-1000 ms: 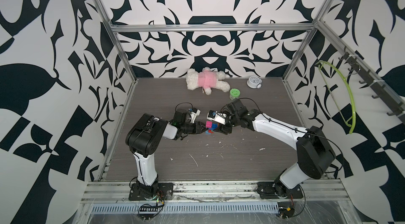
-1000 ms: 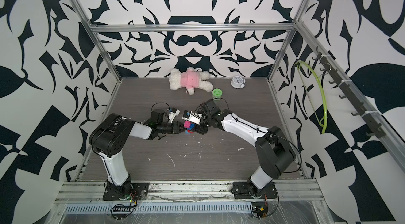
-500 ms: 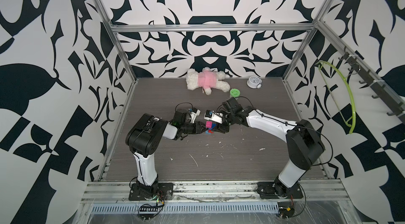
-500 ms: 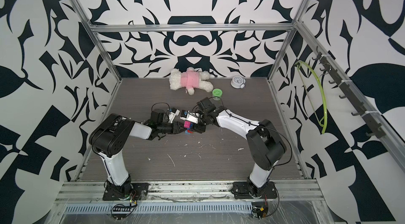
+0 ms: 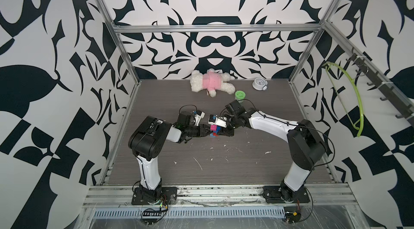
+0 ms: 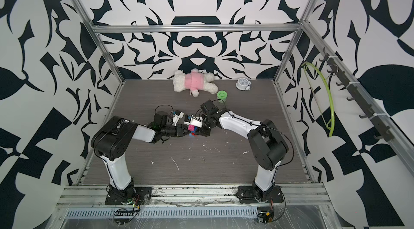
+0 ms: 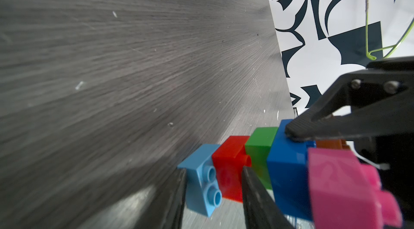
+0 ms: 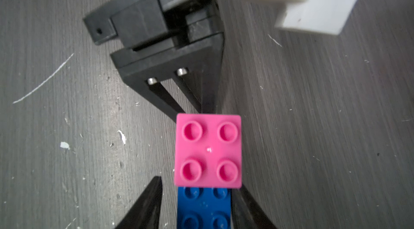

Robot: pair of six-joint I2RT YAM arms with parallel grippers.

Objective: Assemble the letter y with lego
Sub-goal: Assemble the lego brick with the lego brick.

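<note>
Plastic bricks like these are light, hard and smooth. I judge that the letter y (image 5: 214, 129) weighs almost nothing, but it can slide along its flat walls, and only the friction of the studs keeps its joints together.

The figure is in the middle of the grey table (image 5: 224, 167), between the two arms. I cannot tell if it touches the surface.

The left gripper (image 7: 212, 171) is closed on the stem, with one finger on each side of the light blue brick (image 7: 199, 171) and the red brick (image 7: 228, 167). After them come the green brick (image 7: 261, 145) and the dark blue bar (image 7: 286, 167). The pink brick (image 8: 208, 149) sits on one end of the bar and the orange brick (image 7: 329, 143) is half hidden behind.

The right gripper (image 8: 198, 184) has its jaws around the dark blue bar. One finger lies against the bar, but beside the other I see a thin gap, so I cannot tell if it really clamps.

I think the best hold is on two opposite flat walls, close to a seam and never on the studs. Any push should go straight along the studs, because a bending force would probably break the stem at a joint.
</note>
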